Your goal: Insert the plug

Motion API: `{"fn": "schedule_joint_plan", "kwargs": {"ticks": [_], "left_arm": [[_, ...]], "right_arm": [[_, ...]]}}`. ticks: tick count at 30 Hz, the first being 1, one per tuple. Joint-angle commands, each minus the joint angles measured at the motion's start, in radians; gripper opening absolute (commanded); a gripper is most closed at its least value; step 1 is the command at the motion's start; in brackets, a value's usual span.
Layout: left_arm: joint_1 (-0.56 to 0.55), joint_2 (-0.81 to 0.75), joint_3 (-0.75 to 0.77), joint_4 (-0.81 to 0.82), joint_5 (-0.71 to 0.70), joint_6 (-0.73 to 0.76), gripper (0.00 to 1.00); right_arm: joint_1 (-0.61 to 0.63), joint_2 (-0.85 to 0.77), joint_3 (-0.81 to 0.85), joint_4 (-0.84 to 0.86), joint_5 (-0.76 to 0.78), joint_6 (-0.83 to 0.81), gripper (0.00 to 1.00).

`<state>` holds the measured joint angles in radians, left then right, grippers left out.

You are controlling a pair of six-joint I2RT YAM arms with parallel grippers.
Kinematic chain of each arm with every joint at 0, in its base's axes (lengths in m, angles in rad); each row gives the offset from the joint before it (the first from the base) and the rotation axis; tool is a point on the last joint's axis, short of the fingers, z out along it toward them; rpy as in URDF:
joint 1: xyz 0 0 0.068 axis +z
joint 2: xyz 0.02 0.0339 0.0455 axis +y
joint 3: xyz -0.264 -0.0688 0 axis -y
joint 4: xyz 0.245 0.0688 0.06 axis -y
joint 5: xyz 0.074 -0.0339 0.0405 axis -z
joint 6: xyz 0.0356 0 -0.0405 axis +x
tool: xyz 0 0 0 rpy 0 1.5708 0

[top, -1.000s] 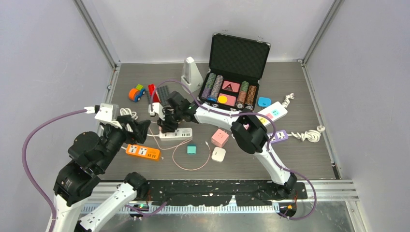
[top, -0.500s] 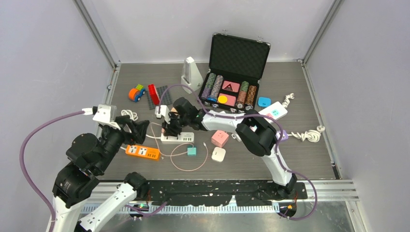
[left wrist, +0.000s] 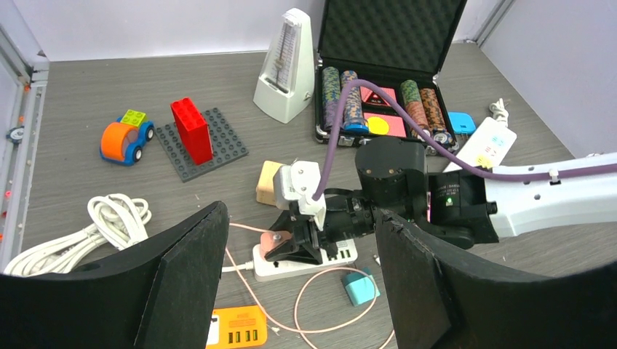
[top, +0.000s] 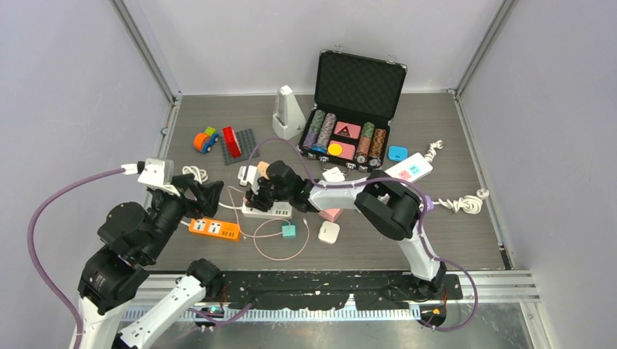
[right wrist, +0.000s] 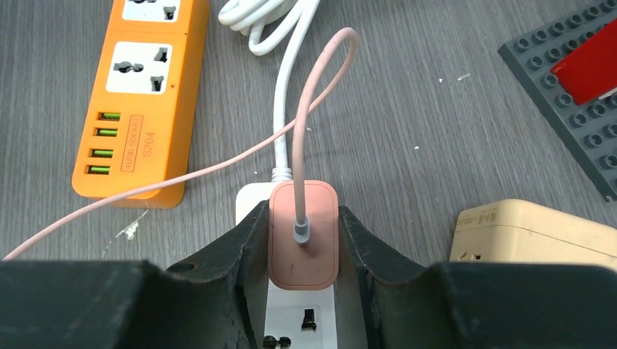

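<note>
pink plug (right wrist: 314, 263) lowered to strip (right wrist: 291, 321), perhaps seated

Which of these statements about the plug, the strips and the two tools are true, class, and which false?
1. The right tool grips the pink plug. True.
2. The pink plug is at the orange strip. False: it is at the white strip; the orange strip lies apart.
3. The left tool is shut on a cable. False: it is open and holds nothing.
4. The black case has its lid open. True.
</note>
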<state>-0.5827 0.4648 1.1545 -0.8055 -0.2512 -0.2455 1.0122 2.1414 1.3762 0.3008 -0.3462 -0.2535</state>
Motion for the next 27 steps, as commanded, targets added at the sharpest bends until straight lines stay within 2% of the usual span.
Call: {"fn": "schedule_joint_plan", "kwargs": {"ticks": [1, 6, 10, 12, 13, 14, 15, 17, 22, 24, 27], "left_arm": [[-0.003, -0.015, -0.003, 0.025, -0.018, 0.018, 0.74], [-0.004, -0.021, -0.008, 0.025, -0.017, 0.015, 0.75], [-0.004, -0.019, -0.009, 0.030, -0.017, 0.015, 0.75], [-0.004, -0.015, -0.007, 0.030, -0.017, 0.014, 0.77], [-0.003, -0.013, -0.004, 0.029, -0.018, 0.013, 0.79], [-0.003, -0.012, -0.003, 0.028, -0.019, 0.012, 0.80], [-0.004, -0.011, -0.005, 0.027, -0.019, 0.011, 0.82], [-0.004, -0.011, -0.006, 0.028, -0.019, 0.007, 0.85], [-0.004, -0.009, -0.025, 0.031, -0.022, -0.005, 0.92], [-0.004, -0.008, -0.039, 0.033, -0.023, -0.012, 0.94], [-0.005, -0.006, -0.071, 0.040, -0.020, -0.035, 0.97]], "right_arm": [[0.027, 0.041, -0.117, -0.094, 0.135, 0.032, 0.05], [0.030, 0.036, -0.220, 0.019, 0.165, 0.056, 0.06], [0.029, 0.021, -0.223, 0.034, 0.165, 0.096, 0.05], [0.029, -0.003, -0.191, 0.000, 0.168, 0.117, 0.20], [0.029, -0.027, -0.164, -0.014, 0.170, 0.124, 0.33], [0.029, -0.043, -0.149, -0.041, 0.173, 0.141, 0.41], [0.028, -0.074, -0.120, -0.071, 0.176, 0.150, 0.56], [0.029, -0.118, -0.062, -0.133, 0.187, 0.175, 0.68], [0.028, -0.250, -0.009, -0.219, 0.250, 0.231, 0.86], [0.028, -0.304, -0.020, -0.248, 0.276, 0.248, 0.91], [0.028, -0.406, -0.082, -0.372, 0.354, 0.331, 0.92]]}}
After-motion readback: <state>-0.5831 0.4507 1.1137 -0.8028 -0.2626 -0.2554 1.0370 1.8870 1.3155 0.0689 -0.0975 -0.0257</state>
